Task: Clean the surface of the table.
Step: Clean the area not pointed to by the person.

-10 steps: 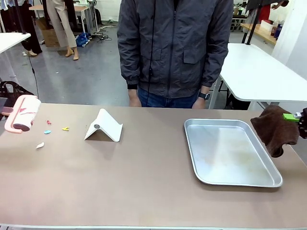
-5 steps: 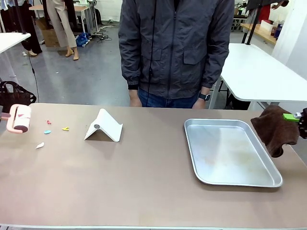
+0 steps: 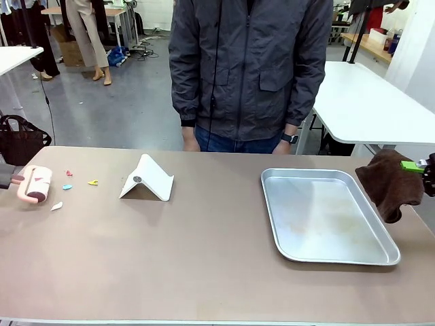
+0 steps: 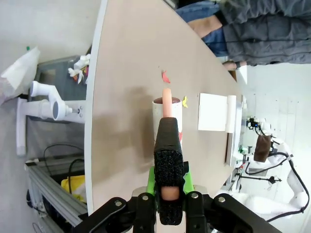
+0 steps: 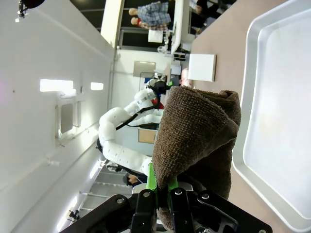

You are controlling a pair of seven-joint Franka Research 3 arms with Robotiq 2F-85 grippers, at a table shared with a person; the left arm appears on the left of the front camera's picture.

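Note:
The brownish table (image 3: 204,258) holds small coloured scraps (image 3: 67,187) near its left end. Held by its pink handle in my shut left gripper (image 3: 8,178), a pink lint roller (image 3: 35,185) lies low at the tabletop just left of the scraps. In the left wrist view the gripper (image 4: 168,127) clamps the handle, with the roller (image 4: 167,109) ahead of it and red and yellow scraps (image 4: 165,76) beyond. At the table's right edge my right gripper (image 3: 423,166) is shut on a brown cloth (image 3: 391,183) that hangs beside the tray. The cloth (image 5: 194,136) hangs from the right gripper (image 5: 163,182).
A white folded stand (image 3: 146,178) sits right of the scraps. A silver metal tray (image 3: 275,217) lies at the right. A person in a grey jacket (image 3: 248,68) stands at the far edge, hands down. White tables stand behind.
My left gripper has brought the lint roller down from above the table's left end to the tabletop beside the scraps. The right gripper and the cloth have stayed put.

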